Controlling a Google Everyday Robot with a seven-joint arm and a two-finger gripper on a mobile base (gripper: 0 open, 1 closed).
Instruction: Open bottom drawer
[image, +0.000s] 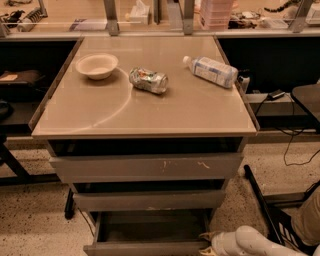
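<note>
The bottom drawer (145, 248) is pulled out from the cabinet, and its flat grey inside (150, 231) shows. Its slim front panel runs along the bottom edge of the view. Above it sit the mid-height front (147, 200) and the tallest front with white scratch marks (145, 167). My gripper (206, 242) is at the drawer's right front corner, at the end of the white arm (250, 243) that comes in from the lower right. It seems to touch the front panel's right end.
On the cabinet top (145, 107) stand a white bowl (96, 66), a crushed can (148, 80) and a lying plastic bottle (211, 70). A black cable and bracket (260, 200) lie on the floor to the right. Dark shelving flanks both sides.
</note>
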